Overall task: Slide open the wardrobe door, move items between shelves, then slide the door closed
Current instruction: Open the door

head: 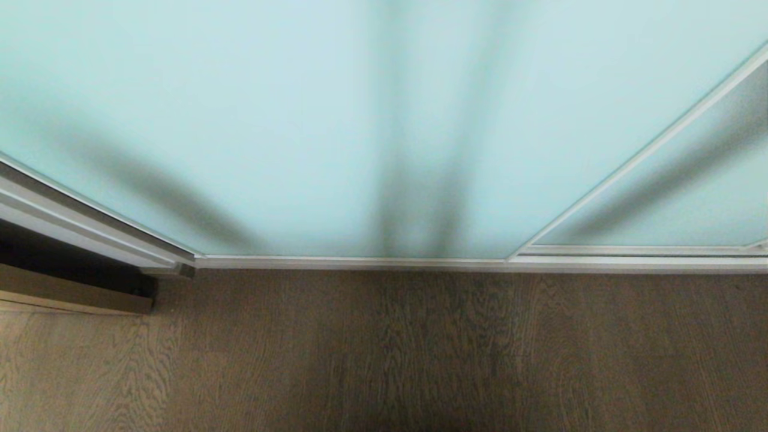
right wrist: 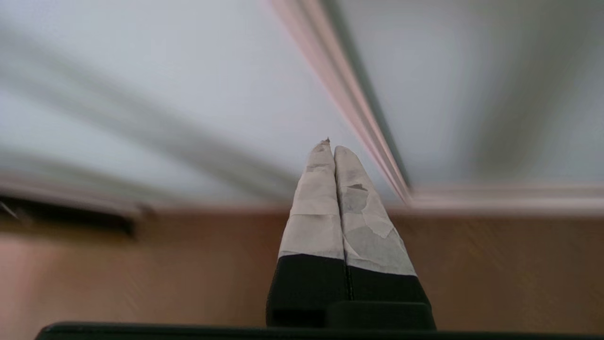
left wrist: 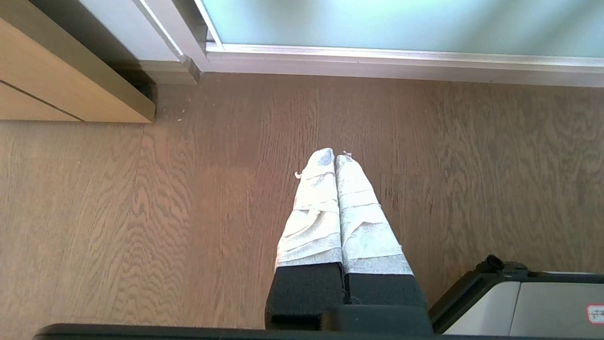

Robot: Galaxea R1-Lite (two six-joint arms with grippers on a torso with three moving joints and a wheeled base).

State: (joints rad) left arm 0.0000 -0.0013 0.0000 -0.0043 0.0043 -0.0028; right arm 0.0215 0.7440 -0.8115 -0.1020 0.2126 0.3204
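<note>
Our right hand (right wrist: 334,148) is pressed shut and empty, tips near the door (head: 336,120) frame. The left hand (left wrist: 335,158), also shut, hangs parked over the floor (head: 384,354). We should hook the frame edge and slide steadily (no jerks). We count two glass panels; no cushions or shelves show.

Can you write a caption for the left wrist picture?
Shut left gripper hangs over the wooden floor near the sliding wardrobe door.
</note>
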